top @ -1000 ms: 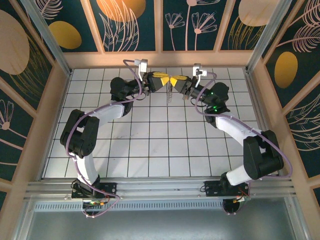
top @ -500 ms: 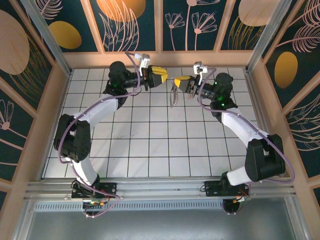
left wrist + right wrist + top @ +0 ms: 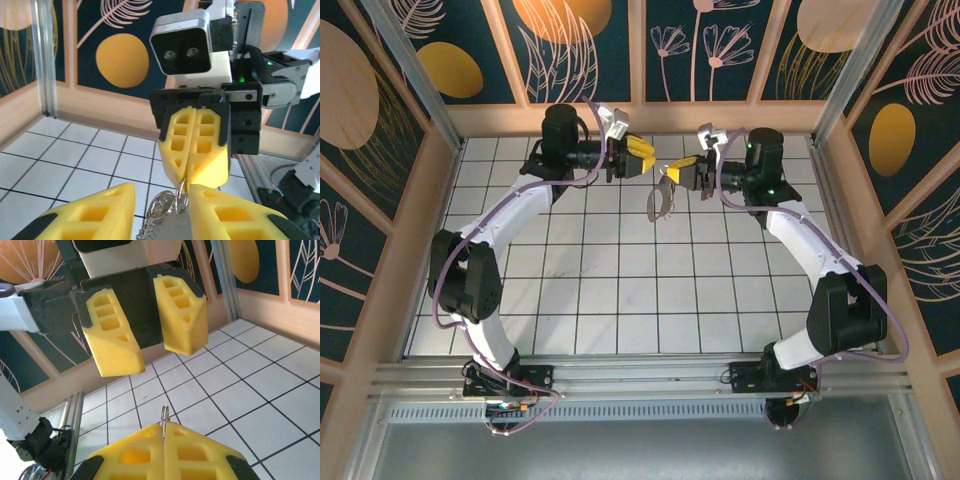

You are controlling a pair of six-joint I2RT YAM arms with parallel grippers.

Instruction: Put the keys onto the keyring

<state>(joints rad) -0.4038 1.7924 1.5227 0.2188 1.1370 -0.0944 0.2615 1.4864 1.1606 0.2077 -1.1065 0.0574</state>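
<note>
Now that the left pincer (image 3: pixel 642 155) has backed off, part open and empty, the tan strap keyring (image 3: pixel 659 200) dangles above the white tiled desk (image 3: pixel 620 300) from the clamped-shut right pincer (image 3: pixel 682 170) — keys on it? Cannot tell.

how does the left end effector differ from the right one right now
The left end effector has its jaws apart; the right end effector is shut. The right one grips the keyring at its top, so it hangs below; the left one holds nothing. Both are yellow and face each other, nearly tip to tip, above the far side of the tiled table.
</note>
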